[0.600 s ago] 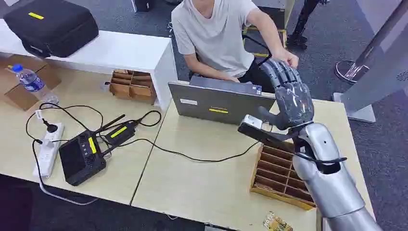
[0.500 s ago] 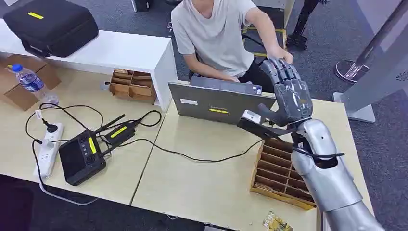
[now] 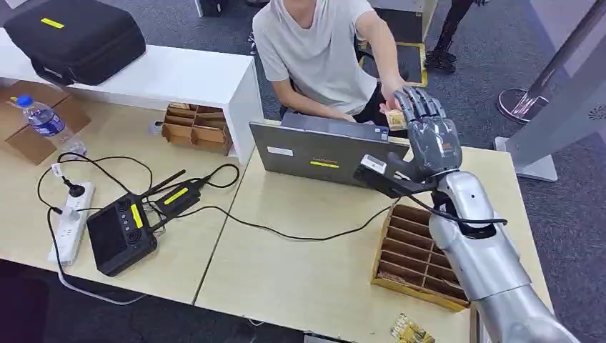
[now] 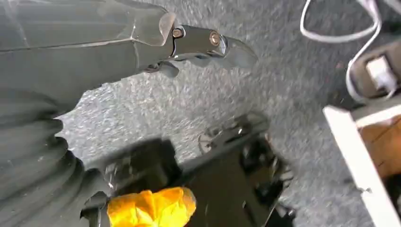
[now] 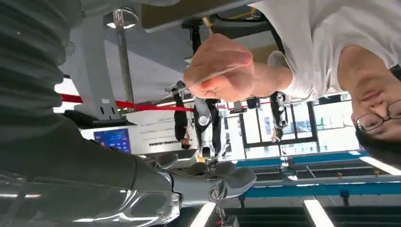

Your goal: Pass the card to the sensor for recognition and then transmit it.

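A person's hand (image 3: pixel 389 100) pinches the tan card (image 3: pixel 395 118) just behind the laptop, right beside the fingertips of my right hand (image 3: pixel 429 136). That hand is raised with its fingers straight up and apart, and nothing lies in it. In the right wrist view the thin card (image 5: pixel 213 74) shows edge-on in the person's hand (image 5: pixel 222 68), beyond my dark fingers (image 5: pixel 202 116) and grey thumb (image 5: pixel 231 178). My left hand (image 4: pixel 203 42) hangs over grey carpet with its fingers stretched out and holds nothing.
A grey laptop (image 3: pixel 321 151) stands between me and the seated person (image 3: pixel 314 50). A slotted wooden tray (image 3: pixel 411 254) lies under my right forearm, with a small printed packet (image 3: pixel 411 330) at the table's front edge. A black device (image 3: pixel 121 234) with cables and a power strip (image 3: pixel 71 221) lie to the left.
My right hand has shifted slightly left and away from me. The person's hand, which reached to my fingertips, has drawn back left and now holds the card.
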